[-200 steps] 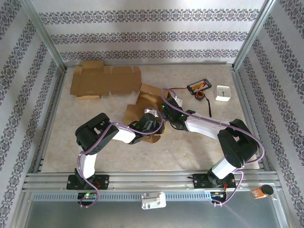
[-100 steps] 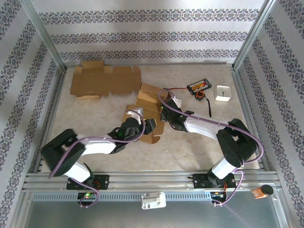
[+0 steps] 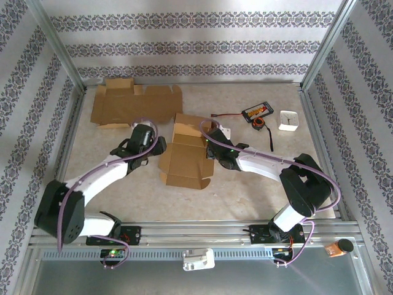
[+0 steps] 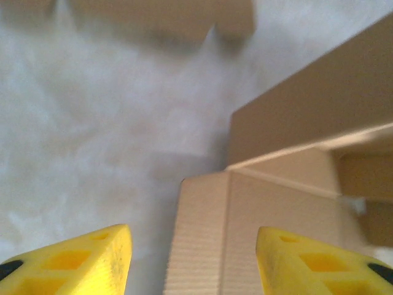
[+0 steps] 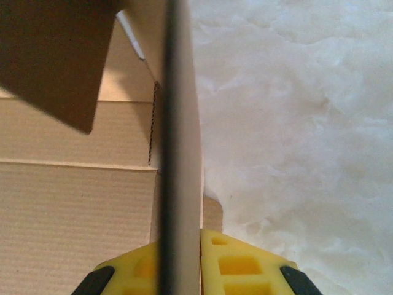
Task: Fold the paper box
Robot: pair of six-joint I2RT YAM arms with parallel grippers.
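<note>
My right gripper (image 5: pixel 182 252) pinches an upright wall of the brown corrugated paper box (image 3: pixel 186 158). My left gripper (image 3: pixel 158 146) gapes empty just left of it, above the pale marbled table (image 3: pixel 258 187), with striped wallpaper (image 3: pixel 196 46) around.

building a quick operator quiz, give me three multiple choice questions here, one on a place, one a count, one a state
1. Where does the flat cardboard lie?
A) far-left corner of the table
B) near right
C) between the arm bases

2. How many cardboard pieces are there?
A) one
B) two
C) four

3. What is the right gripper doing?
A) hanging open
B) shut on the box wall
C) holding a pen

Answers: 1 A, it lies back left. 2 B, flat sheet plus half-folded box. 3 B, its fingers pinch the cardboard edge.
</note>
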